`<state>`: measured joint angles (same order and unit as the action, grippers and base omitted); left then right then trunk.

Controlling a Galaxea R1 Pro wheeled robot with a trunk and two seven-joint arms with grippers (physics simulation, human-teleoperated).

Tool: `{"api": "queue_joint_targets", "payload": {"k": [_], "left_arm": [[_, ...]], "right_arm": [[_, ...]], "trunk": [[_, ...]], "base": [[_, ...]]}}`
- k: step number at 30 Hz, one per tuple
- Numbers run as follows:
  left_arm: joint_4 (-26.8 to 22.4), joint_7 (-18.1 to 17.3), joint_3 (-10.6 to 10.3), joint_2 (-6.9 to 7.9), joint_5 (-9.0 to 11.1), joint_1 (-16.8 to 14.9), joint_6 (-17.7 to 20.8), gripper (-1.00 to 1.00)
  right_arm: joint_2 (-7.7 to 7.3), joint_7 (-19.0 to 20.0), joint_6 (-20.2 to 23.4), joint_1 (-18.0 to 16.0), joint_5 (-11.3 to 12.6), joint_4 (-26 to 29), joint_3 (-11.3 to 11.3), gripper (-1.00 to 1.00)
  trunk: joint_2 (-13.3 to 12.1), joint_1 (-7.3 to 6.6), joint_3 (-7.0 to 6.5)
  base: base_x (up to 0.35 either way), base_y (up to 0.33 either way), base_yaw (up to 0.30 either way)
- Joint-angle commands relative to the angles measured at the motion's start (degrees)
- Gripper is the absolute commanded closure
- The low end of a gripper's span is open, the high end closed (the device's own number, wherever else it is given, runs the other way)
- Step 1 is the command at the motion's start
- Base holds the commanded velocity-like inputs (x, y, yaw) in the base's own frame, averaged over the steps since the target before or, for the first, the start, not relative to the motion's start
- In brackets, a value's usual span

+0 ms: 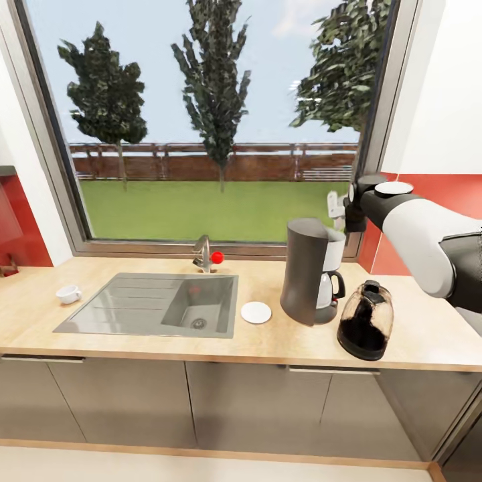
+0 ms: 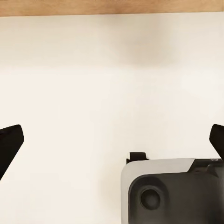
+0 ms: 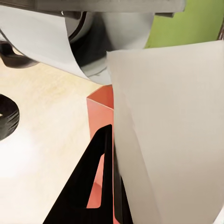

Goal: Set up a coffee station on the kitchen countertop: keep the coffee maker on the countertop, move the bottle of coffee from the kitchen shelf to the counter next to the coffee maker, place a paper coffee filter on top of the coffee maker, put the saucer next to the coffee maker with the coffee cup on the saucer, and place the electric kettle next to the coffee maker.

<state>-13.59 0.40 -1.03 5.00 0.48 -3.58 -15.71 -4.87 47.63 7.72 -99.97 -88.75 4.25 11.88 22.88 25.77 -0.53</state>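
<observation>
Countertop (image 1: 167, 338); filter (image 3: 172, 135) apparently against tool (image 3: 109, 186)

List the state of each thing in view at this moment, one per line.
coffee maker: upright on the kitchen countertop, nothing on top.
electric kettle: upright beside the coffee maker, lid on.
saucer: flat on the counter, bare.
coffee cup: left of the sink, apart from the saucer.
paper coffee filter: pinched in the right gripper, held above the coffee maker.
left gripper: open, empty.
</observation>
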Motion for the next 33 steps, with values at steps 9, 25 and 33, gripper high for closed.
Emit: {"api": "queue_joint_targets", "payload": {"k": [9, 25, 33], "left_arm": [[0.1, 0.0, -0.1, 0.01, 0.1, 0.0, -0.2, -1.00], [0.1, 0.0, 0.0, 0.01, 0.1, 0.1, -0.2, -1.00], [0.1, 0.0, 0.0, 0.01, 0.3, 0.1, -0.2, -1.00]], "right_arm": [[0.09, 0.3, 0.6, 0.4, 0.7, 0.1, 0.4, 1.00], [0.02, 0.2, 0.6, 0.9, 0.7, 0.1, 0.4, 1.00], [0.03, 0.2, 0.6, 1.5, 0.7, 0.1, 0.4, 1.00]], "trunk": [[0.0, 0.02, 0.02], [0.0, 0.02, 0.02], [0.0, 0.02, 0.02]], "base": [[0.000, 0.000, 0.000], [0.066, -0.026, 0.000], [0.103, -0.001, 0.000]]}}
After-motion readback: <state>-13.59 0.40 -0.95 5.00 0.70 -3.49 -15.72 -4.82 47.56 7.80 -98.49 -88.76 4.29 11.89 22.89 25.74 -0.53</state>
